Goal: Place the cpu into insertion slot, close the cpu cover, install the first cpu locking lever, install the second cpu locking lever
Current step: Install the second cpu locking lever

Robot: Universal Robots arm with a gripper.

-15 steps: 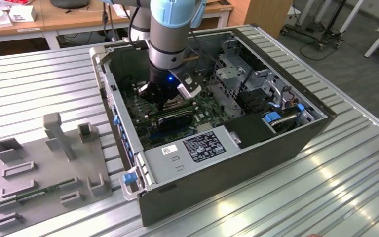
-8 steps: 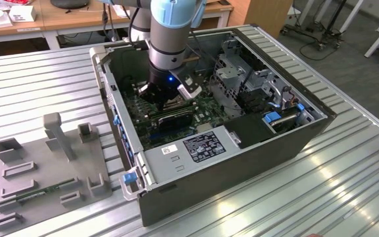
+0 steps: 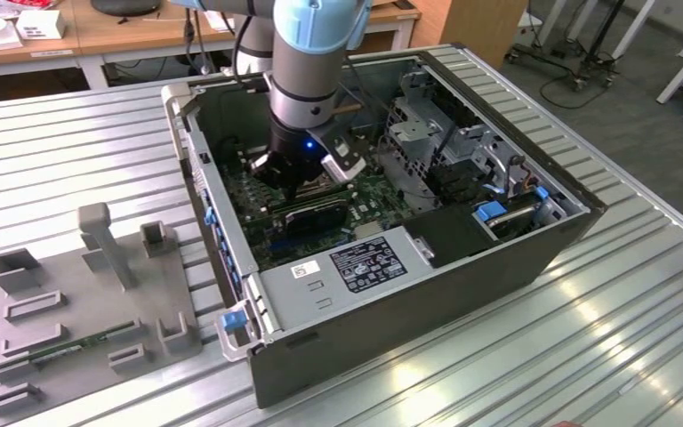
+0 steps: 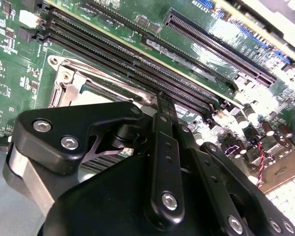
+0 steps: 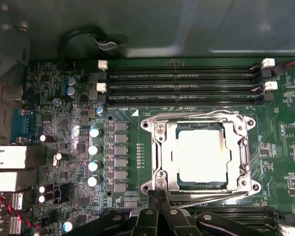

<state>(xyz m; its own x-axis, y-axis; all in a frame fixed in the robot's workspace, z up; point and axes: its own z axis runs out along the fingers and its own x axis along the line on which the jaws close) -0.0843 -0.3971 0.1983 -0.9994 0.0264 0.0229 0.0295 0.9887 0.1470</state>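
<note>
Clearly, in the exterior view the arm (image 3: 306,62) comes down almost straight into the open case (image 3: 484,240), which lies on the ribbed desk (image 3: 626,356). The tool (image 3: 306,173) hangs low over the green board (image 3: 377,191), close to the metal cages on the exterior view's right. I think a small sideways drift of the wrist could knock these cages or the case wall.

In the second wrist view the tool (image 4: 163,101) is clenched, its fingers (image 4: 164,147) pressed together with nothing between them. The tip is just beside the silver frame of the slot (image 4: 69,83) and near the long memory slots (image 4: 137,59). If the tip slips off the thin metal, it could scrape the board or bend a lever, in my judgement.

In the first wrist view the cpu (image 5: 202,153) already sits in the slot (image 5: 160,157), and the cover (image 5: 241,147) lies down around it. The tool (image 5: 158,196) stands at the edge of the frame, by a lever (image 5: 206,199) that runs along this side. Whether the levers are locked, I cannot tell; an unlocked lever could spring up.
</note>
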